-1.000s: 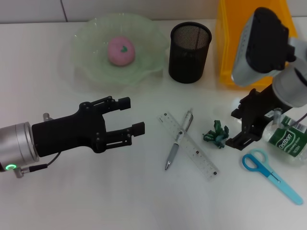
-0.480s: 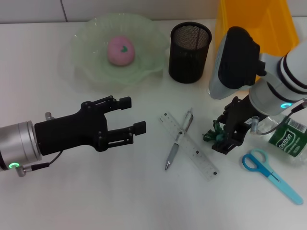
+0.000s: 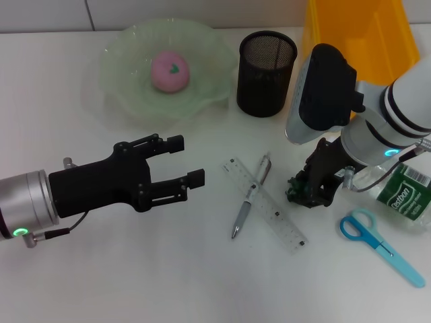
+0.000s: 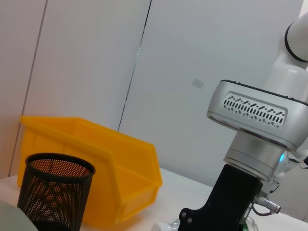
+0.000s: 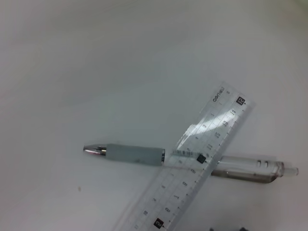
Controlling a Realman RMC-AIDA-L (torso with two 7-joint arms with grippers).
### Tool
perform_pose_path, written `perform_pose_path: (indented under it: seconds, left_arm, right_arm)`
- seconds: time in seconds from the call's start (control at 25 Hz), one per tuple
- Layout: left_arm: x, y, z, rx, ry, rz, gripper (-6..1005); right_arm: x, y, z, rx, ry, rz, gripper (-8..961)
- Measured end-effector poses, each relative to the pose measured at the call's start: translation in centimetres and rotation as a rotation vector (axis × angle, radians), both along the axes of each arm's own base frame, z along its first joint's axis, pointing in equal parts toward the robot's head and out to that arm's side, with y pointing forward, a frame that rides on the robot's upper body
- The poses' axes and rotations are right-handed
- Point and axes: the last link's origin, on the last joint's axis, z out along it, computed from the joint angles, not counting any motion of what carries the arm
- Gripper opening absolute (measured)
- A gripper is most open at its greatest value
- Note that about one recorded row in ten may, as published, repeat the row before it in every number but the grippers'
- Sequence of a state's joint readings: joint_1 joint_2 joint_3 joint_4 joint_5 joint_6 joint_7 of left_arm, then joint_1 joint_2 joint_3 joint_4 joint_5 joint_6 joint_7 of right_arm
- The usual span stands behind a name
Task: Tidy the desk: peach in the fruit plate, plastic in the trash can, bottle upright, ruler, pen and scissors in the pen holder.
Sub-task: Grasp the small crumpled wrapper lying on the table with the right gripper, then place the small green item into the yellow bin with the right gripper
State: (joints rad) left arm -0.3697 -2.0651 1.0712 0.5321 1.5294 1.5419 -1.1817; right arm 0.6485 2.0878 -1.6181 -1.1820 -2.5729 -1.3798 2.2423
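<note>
The pink peach (image 3: 170, 71) lies in the pale green fruit plate (image 3: 121, 57). A crumpled green plastic (image 3: 293, 192) rests on the desk, and my right gripper (image 3: 311, 191) is down right on it. Beside it, the bottle (image 3: 403, 194) lies on its side. The blue scissors (image 3: 379, 245) lie in front of the bottle. A clear ruler (image 3: 269, 208) (image 5: 216, 130) crosses over a silver pen (image 3: 249, 198) (image 5: 134, 155). The black mesh pen holder (image 3: 267, 65) (image 4: 55, 192) stands at the back, next to the orange trash can (image 3: 357, 33) (image 4: 96, 159). My left gripper (image 3: 187, 161) hovers open at the left, holding nothing.
The right arm's white housing (image 3: 320, 94) hangs between the pen holder and the bottle. A white wall (image 4: 144, 72) stands behind the desk.
My right gripper has moved left from the bottle and come down onto the green plastic. The left arm has stayed where it was.
</note>
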Motion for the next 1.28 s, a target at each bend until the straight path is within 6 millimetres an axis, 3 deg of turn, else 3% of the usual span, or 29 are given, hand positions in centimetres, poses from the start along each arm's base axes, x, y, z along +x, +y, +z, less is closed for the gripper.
perform_pose_path:
  seconds: [0.4, 0.76, 0.88, 0.92, 0.96, 1.0, 1.04, 1.08, 1.12, 1.28]
  left_arm:
    - [-0.2, 0.0, -0.1, 0.003, 0.008, 0.007, 790]
    - [-0.2, 0.0, -0.2, -0.001, 0.003, 0.016, 789]
    - [-0.2, 0.0, -0.2, -0.001, 0.003, 0.016, 788]
    - [-0.2, 0.0, -0.2, -0.001, 0.003, 0.016, 788]
    - [-0.2, 0.0, -0.2, -0.001, 0.003, 0.016, 788]
    - [-0.2, 0.0, -0.1, -0.001, 0.002, 0.015, 788]
    - [-0.2, 0.0, -0.1, -0.001, 0.002, 0.015, 788]
    - [-0.2, 0.0, -0.1, -0.001, 0.001, 0.015, 788]
    - [-0.2, 0.0, -0.1, -0.002, 0.001, 0.015, 787]
    - [-0.3, -0.1, -0.1, -0.002, 0.001, 0.015, 787]
  right_arm:
    - [-0.1, -0.3, 0.5, 0.003, 0.029, -0.007, 245]
    - [-0.3, 0.4, 2.7, 0.084, 0.12, -0.05, 144]
    - [-0.6, 1.0, 4.9, 0.163, 0.239, -0.082, 121]
    - [-0.5, 1.6, 7.5, 0.25, 0.355, -0.099, 114]
    - [-0.5, 1.6, 7.5, 0.25, 0.355, -0.099, 107]
    - [-0.3, 2.1, 10.1, 0.336, 0.482, -0.112, 100]
    - [0.0, 2.5, 11.5, 0.387, 0.547, -0.117, 93]
    - [0.0, 2.5, 11.5, 0.387, 0.547, -0.117, 86]
    - [1.1, 3.2, 14.0, 0.498, 0.667, -0.138, 79]
    - [3.0, 4.1, 15.7, 0.618, 0.781, -0.17, 54]
